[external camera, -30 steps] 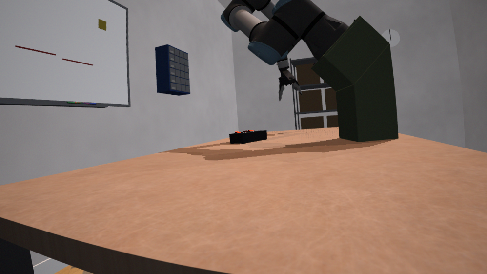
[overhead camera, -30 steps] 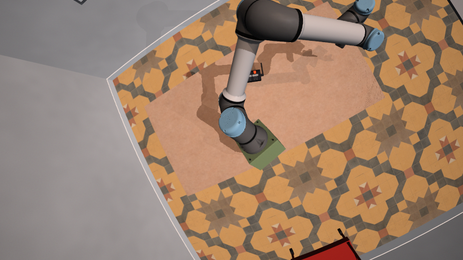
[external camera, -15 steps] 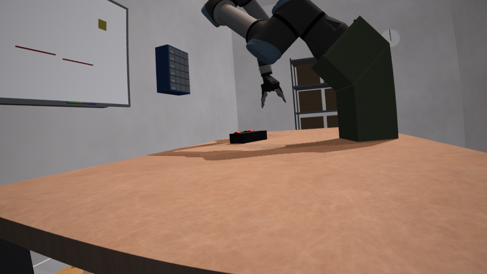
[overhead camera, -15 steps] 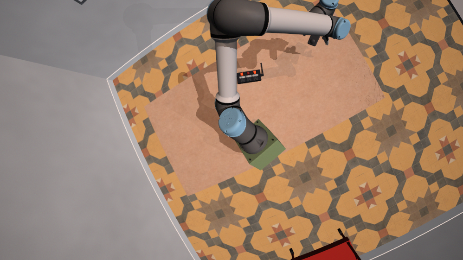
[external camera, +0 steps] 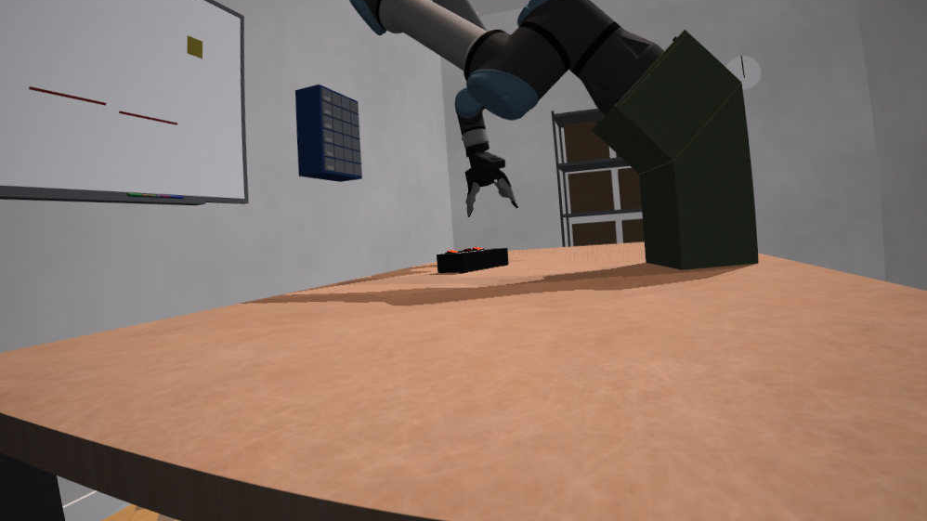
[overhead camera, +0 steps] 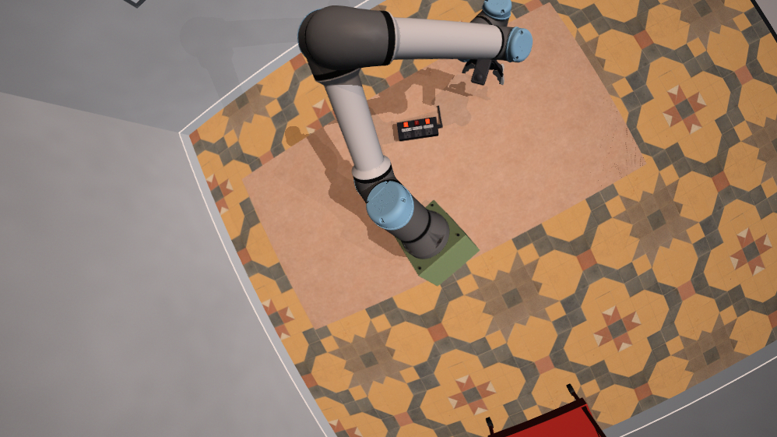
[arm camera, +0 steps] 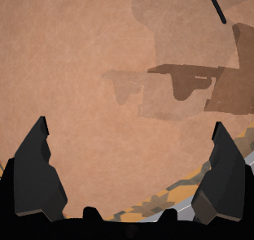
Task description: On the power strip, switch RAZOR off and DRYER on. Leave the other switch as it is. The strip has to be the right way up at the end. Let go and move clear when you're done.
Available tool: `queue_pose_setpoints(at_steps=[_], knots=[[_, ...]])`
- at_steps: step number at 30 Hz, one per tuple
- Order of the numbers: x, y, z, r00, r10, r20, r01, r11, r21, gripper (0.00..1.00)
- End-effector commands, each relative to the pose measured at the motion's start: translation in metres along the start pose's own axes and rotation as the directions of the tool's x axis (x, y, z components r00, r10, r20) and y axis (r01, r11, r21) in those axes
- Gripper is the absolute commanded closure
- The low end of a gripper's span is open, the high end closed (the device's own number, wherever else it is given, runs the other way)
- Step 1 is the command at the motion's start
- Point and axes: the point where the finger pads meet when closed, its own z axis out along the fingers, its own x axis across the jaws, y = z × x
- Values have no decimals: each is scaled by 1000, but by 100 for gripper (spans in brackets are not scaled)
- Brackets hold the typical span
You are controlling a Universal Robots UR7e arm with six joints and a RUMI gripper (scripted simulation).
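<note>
- On your far left in the side view, a whiteboard point(external camera: 123, 78) hangs on the wall, with a blue drawer cabinet point(external camera: 328, 133) to its right.
- Next comes the power strip point(external camera: 471, 259) — it lies flat on the table point(external camera: 478, 385), switches facing up, well out from the arm's base.
- From above you see the power strip point(overhead camera: 419, 128) just right of the arm's lower link, its short cord pointing away from the base; three rocker switches sit in a row along its top, and at least two glow red. You cannot read the labels at this size.
- The claw point(external camera: 490, 197) hangs in the air above the strip, not touching it, pointing down.
- From above, the claw point(overhead camera: 483, 72) sits up and to the right of the strip, apart from it.
- Its fingers stand spread wide — released, nothing between them. The wrist camera shows only table surface and shadows there, with the strip's cord point(arm camera: 216, 4) at the top edge.
- Further right, the green pedestal point(external camera: 697, 166) carries the arm, and a shelf rack point(external camera: 559, 174) stands behind it.
</note>
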Motion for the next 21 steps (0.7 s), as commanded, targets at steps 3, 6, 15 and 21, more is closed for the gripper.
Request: queue_pose_setpoints(at_steps=[3, 6, 15, 21], knots=[[66, -54, 6, 998, -61, -26, 63, 996, 65, 0], [80, -68, 9, 997, -76, -33, 78, 994, 82, 0], [142, -144, 18, 986, -149, -72, 159, 973, 165, 0], [167, -182, 21, 979, -182, -91, 197, 959, 202, 0]])
